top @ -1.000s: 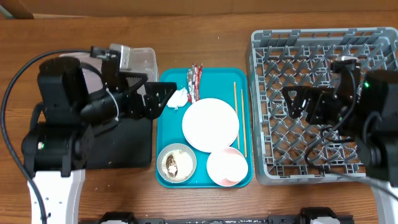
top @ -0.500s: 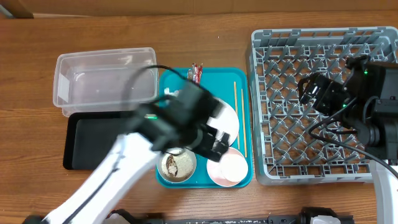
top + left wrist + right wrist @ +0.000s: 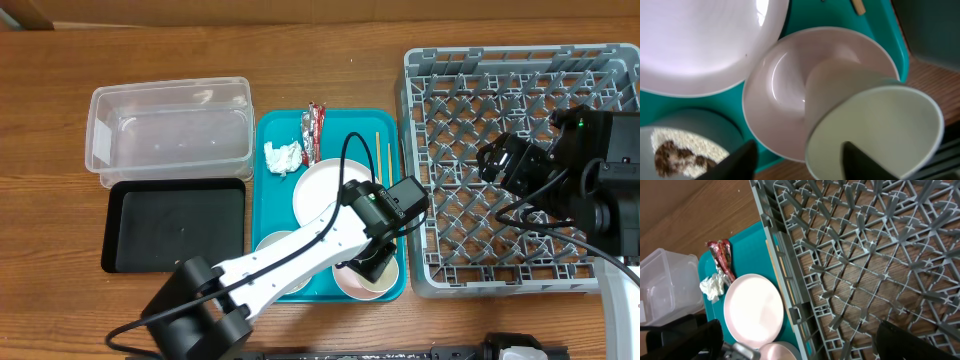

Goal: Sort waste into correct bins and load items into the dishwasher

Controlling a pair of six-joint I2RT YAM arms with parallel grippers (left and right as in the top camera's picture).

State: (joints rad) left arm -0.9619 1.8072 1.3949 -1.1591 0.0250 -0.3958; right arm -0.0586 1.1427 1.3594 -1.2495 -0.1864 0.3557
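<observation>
My left gripper (image 3: 372, 262) hangs over the front right of the teal tray (image 3: 262, 200), above the pinkish-white bowl (image 3: 775, 85). A small white cup (image 3: 890, 120) lies tilted in that bowl, mouth toward the camera. One finger (image 3: 865, 162) is inside the cup's mouth and the other finger (image 3: 742, 160) is outside, clear of its wall. The white plate (image 3: 322, 185), napkin (image 3: 283, 157), wrapper (image 3: 315, 125) and chopsticks (image 3: 384, 155) lie on the tray. The grey-green bowl (image 3: 690, 130) holds food scraps (image 3: 670, 155). My right gripper (image 3: 497, 165) is open above the dish rack (image 3: 500, 100).
A clear tub (image 3: 170, 130) and a black tray (image 3: 175, 225) stand left of the teal tray. The rack's near wall (image 3: 790, 295) runs close along the tray's right rim. Wooden table shows in front of and behind everything.
My left arm has swung from the tubs on the left across the tray to the pinkish bowl, and its jaws have narrowed around the cup's wall. The right gripper shifted slightly over the rack.
</observation>
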